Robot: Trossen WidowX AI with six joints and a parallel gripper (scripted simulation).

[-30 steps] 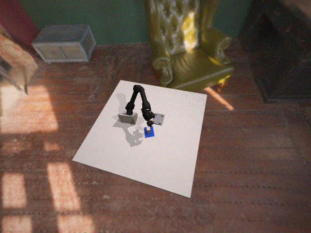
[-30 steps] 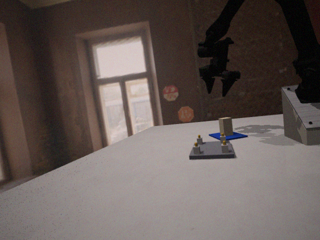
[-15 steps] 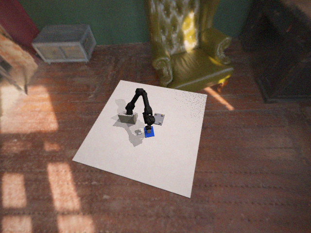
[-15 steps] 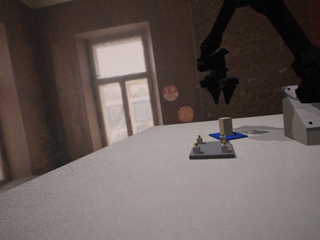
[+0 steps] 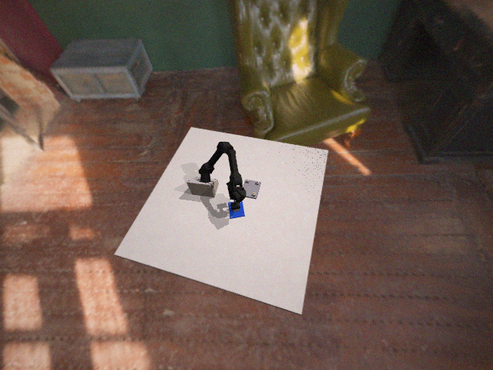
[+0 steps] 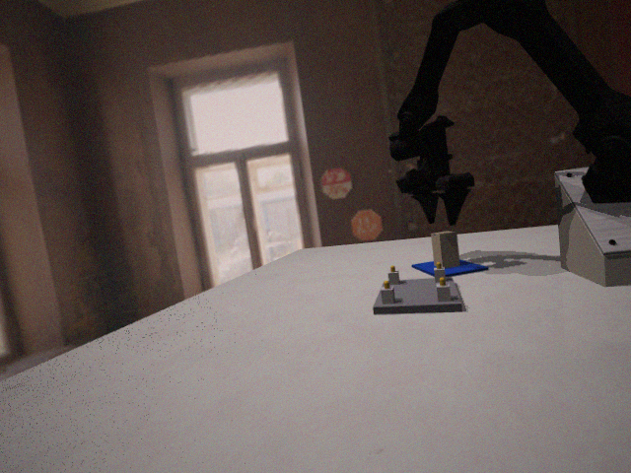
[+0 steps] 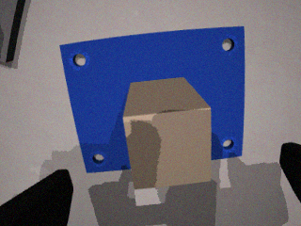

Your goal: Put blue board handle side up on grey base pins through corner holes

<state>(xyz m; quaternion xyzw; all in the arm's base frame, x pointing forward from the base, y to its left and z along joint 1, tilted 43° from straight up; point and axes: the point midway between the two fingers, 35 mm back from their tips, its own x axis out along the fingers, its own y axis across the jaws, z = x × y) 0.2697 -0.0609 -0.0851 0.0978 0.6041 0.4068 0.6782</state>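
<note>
One hand point(image 5: 236, 206) point(image 6: 442, 224) point(image 7: 179, 169), fingers wide apart and gripping nothing, is hanging above the tan handle point(image 6: 445, 248) point(image 7: 169, 146) of the blue board point(image 5: 237, 214) point(image 6: 466, 267) point(image 7: 103, 104). Board is lying flat on the white surface point(image 5: 223, 250) point(image 6: 285, 376) point(image 7: 273, 71), handle up, off the base. Grey base point(image 5: 252, 188) point(image 6: 415, 295) is sitting near the board, its four posts standing upright, gold pins showing on top. Handle is standing upright between the fingertips' lines, below them. Shadows are falling across the surface by the board.
</note>
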